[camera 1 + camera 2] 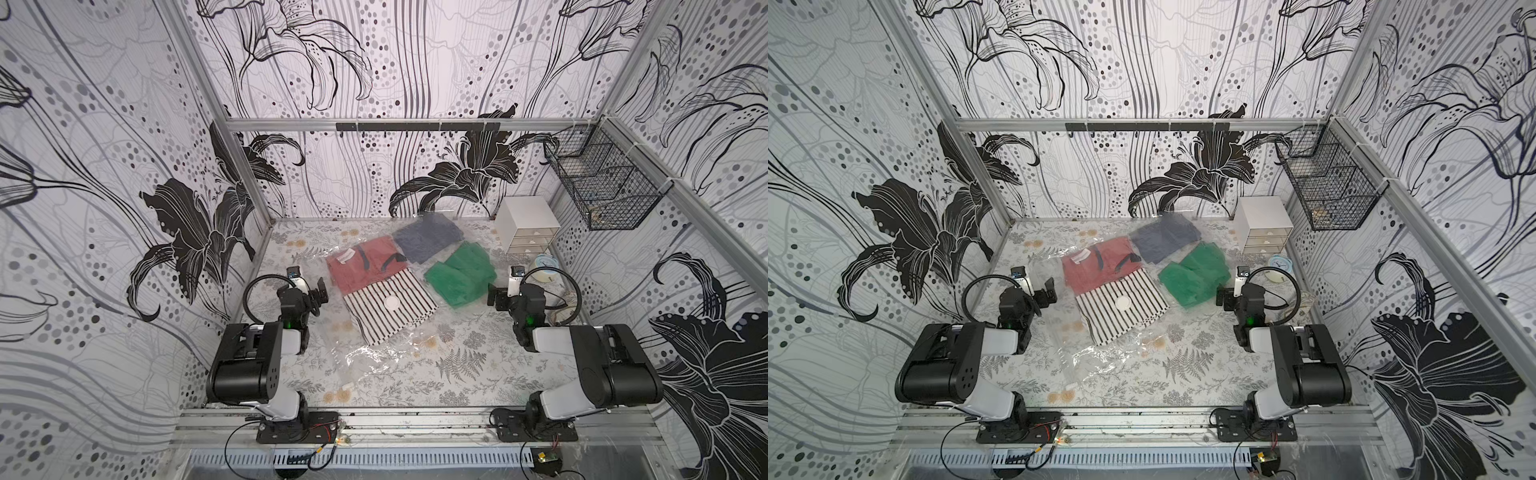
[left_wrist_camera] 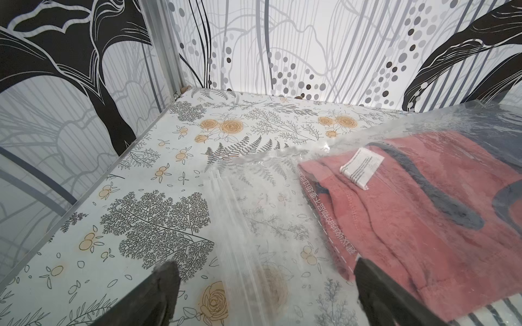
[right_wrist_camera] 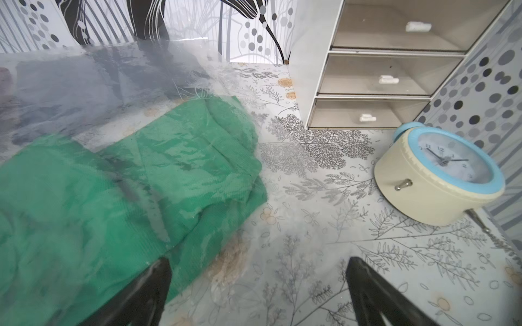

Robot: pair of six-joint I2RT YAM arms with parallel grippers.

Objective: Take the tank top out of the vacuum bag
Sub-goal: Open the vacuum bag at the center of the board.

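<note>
The vacuum bag lies flat across the middle of the table, clear and crinkly, with a round white valve over a striped garment. Inside it also lie a red garment with dark grey strap trim, which looks like the tank top, a green one and a blue-grey one. My left gripper hovers open over the bag's left edge. At the bag's right edge, beside the green garment, my right gripper is open too. Neither holds anything.
A white drawer unit stands at the back right with a cream and blue alarm clock in front of it. A black wire basket hangs on the right wall. Patterned walls close in three sides.
</note>
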